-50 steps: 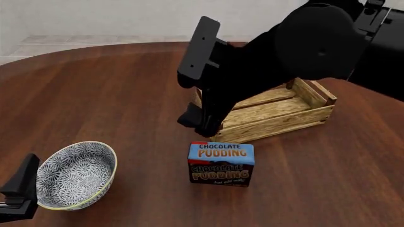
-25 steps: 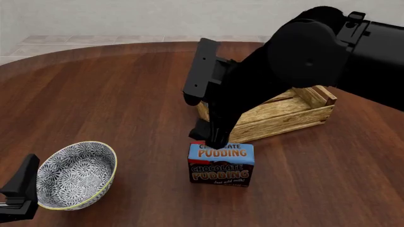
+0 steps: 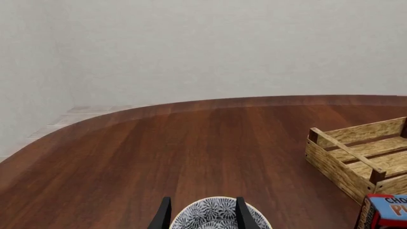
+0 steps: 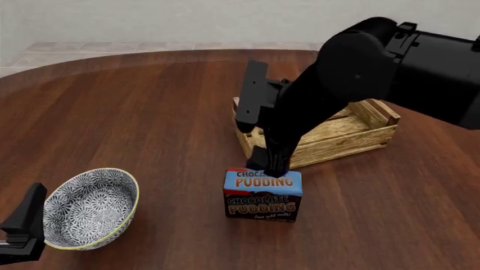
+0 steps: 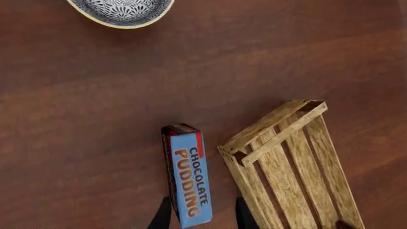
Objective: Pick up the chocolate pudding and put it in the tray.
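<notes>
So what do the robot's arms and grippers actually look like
Both are plain matte black with no markings or cables showing. The right arm has a bulky rounded joint and blocky links ending in a narrow right gripper. The left gripper shows flat, tapering black fingers.

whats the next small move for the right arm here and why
Probably ease the right gripper a little lower and close. In the right wrist view its open fingers already straddle the chocolate pudding, which stands upright on the table beside the tray, not yet gripped.
</notes>
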`<act>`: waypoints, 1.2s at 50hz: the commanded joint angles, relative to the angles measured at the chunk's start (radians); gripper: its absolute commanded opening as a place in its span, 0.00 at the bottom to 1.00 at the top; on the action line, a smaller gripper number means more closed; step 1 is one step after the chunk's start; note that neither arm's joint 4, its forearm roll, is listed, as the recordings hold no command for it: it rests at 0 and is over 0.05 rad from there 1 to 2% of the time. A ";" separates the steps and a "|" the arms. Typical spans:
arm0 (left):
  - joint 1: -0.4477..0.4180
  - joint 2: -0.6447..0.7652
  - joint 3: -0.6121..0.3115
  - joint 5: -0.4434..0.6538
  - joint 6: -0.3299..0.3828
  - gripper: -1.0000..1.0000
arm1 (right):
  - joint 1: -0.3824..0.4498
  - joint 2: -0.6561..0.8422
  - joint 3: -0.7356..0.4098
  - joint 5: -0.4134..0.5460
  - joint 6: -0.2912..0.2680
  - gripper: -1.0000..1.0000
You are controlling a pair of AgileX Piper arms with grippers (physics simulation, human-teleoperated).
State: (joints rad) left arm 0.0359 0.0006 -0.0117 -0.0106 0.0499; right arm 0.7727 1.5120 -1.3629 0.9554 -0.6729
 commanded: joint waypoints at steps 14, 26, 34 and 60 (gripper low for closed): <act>0.005 0.000 -0.005 -0.001 -0.006 1.00 | 0.020 0.014 0.037 -0.020 0.012 1.00; 0.003 0.000 -0.007 0.002 -0.002 1.00 | 0.032 0.020 0.068 -0.054 0.036 1.00; 0.003 0.000 0.003 -0.006 0.000 1.00 | 0.032 0.022 0.084 -0.069 0.043 1.00; 0.000 0.000 0.000 -0.002 -0.002 1.00 | -0.014 0.064 0.088 -0.076 0.018 1.00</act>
State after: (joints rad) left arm 0.0367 0.0007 -0.0087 -0.0150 0.0494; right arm 0.7730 1.5631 -1.2749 0.8816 -0.6492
